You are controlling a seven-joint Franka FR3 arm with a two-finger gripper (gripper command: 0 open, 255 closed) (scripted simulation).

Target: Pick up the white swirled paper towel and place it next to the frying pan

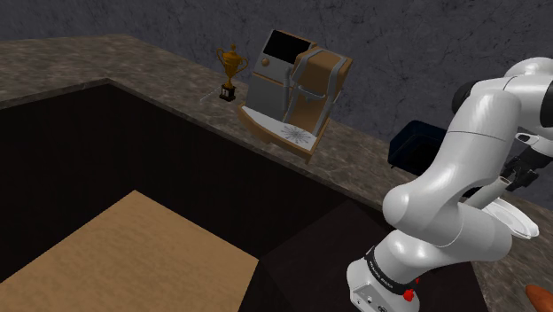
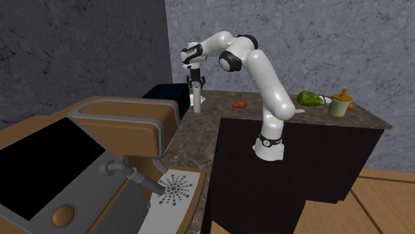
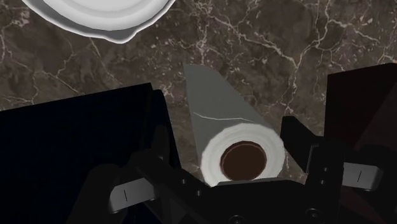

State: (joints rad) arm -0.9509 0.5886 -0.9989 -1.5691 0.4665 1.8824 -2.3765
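A white paper towel roll (image 3: 242, 149) with a brown core stands upright on the dark marble counter (image 3: 267, 51), seen from above. My gripper (image 3: 236, 130) hangs over it, open, with one black finger on each side; the left finger plainly stands clear of the roll. Just beyond the roll lies the white frying pan (image 3: 95, 16). In the second exterior view the gripper (image 2: 197, 92) points straight down over the roll (image 2: 197, 104) at the counter's far end. In the shoulder view the white pan (image 1: 518, 217) peeks out from behind the arm.
A brown and grey coffee machine (image 1: 292, 89) and a gold trophy (image 1: 231, 71) stand further along the counter. A dark blue box (image 1: 416, 146) sits near the arm. A green item (image 2: 307, 98), a tan bottle (image 2: 341, 104) and a small orange thing (image 2: 239, 104) lie on the counter.
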